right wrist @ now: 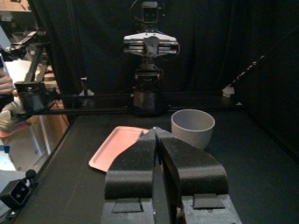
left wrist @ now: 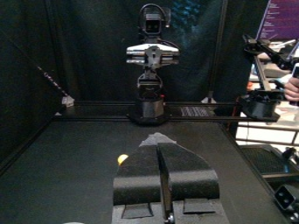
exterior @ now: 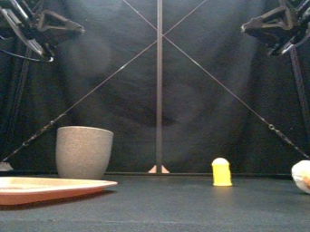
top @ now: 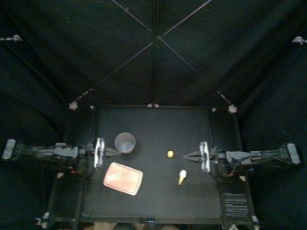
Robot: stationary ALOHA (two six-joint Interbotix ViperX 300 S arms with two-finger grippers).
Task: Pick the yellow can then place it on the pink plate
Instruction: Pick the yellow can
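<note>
The small yellow can (top: 171, 154) stands upright near the middle of the table, also seen in the front view (exterior: 220, 171) and beside my left jaws (left wrist: 121, 159). The flat pink plate (top: 122, 178) lies at the front left (exterior: 49, 188) (right wrist: 122, 147), with nothing on it. My left gripper (top: 100, 153) hangs shut and empty (left wrist: 160, 142) at the table's left side, well short of the can. My right gripper (top: 202, 156) is shut and empty (right wrist: 156, 133) at the right side, a short way right of the can.
A tall grey speckled cup (top: 125, 140) stands behind the plate (exterior: 83, 151) (right wrist: 194, 129). A pale cone-shaped toy (top: 182, 176) lies in front of the can, toward the right (exterior: 302, 176). Both arms are held high above the table.
</note>
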